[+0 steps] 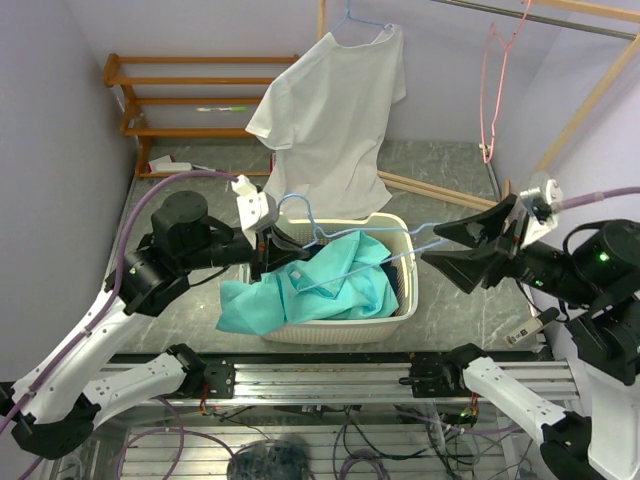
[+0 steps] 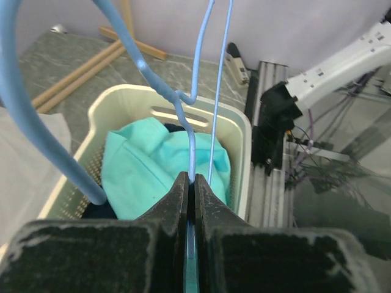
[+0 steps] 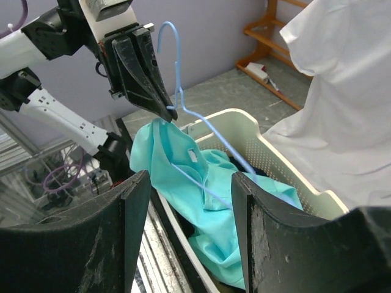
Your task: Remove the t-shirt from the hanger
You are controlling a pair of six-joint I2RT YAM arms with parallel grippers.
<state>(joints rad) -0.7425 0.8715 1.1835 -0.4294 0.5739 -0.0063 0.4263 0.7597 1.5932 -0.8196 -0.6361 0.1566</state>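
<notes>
Wht arms (image 1: 90,340), blk joints (image 1: 185,225), purple cables (image 1: 190,174).

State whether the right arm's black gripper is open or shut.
Open: the black right gripper has its fingers wide apart, holding nothing; teal t-shirt shows between.

Showed a grey marbled tabletop (image 1: 450,165), closed off along the near edge by a metal rail (image 1: 320,375). Bore a cream perforated laundry basket (image 1: 340,328) about mid-table, just beyond that rail. Carried a wooden shelf rack (image 1: 200,101) at the far left, with a small white and red item (image 1: 175,162) at its foot. Had wooden slats (image 1: 440,190) lying flat toward the far right. Held a small stapler-like device (image 1: 530,330) near the right edge, close to the rail. Took a fold of the teal t-shirt (image 1: 300,295) spilling over the basket's left rim; could not tell whether it touched the surface.
</notes>
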